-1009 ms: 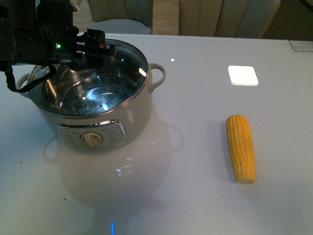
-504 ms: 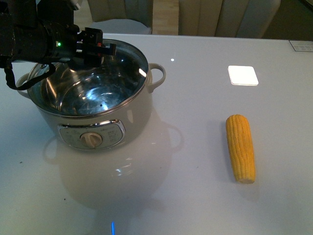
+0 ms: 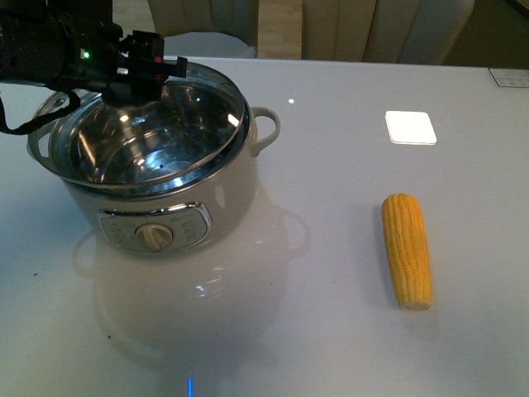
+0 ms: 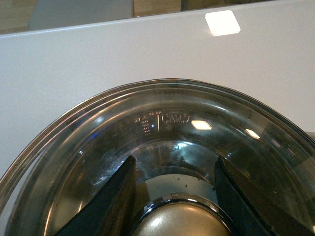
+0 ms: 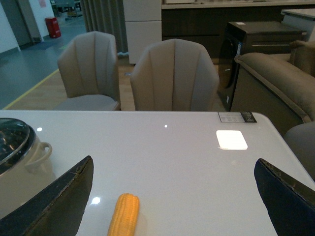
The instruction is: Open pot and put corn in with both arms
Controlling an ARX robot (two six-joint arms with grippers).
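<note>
Two task things on the white table (image 3: 331, 322) in the front view: pot (image 3: 235, 194) at left, corn (image 3: 407, 248) lying flat at right, well apart from it. Over the pot, a glass lid (image 3: 198, 124), tilted, not seated flush on the rim. Left pincer (image 3: 169, 66) at the lid's top, green light (image 3: 84, 55) on the arm behind. On the pot's silver panel, a beige dial (image 3: 154, 236) ringed with marks too small to read. At the table's far right edge, a label (image 3: 508, 77), unreadable.

From the left wrist: black fingers (image 4: 118, 196) clamped either side of the lid's metal knob (image 4: 177, 223). Embossed in the glass, an oval stamp (image 4: 175, 118) with small lines beside it, illegible.

From the right wrist: right pincer (image 5: 173, 162) spread wide, holding nothing, above the table with the corn below it. Same label near the far edge, print too small to read.
</note>
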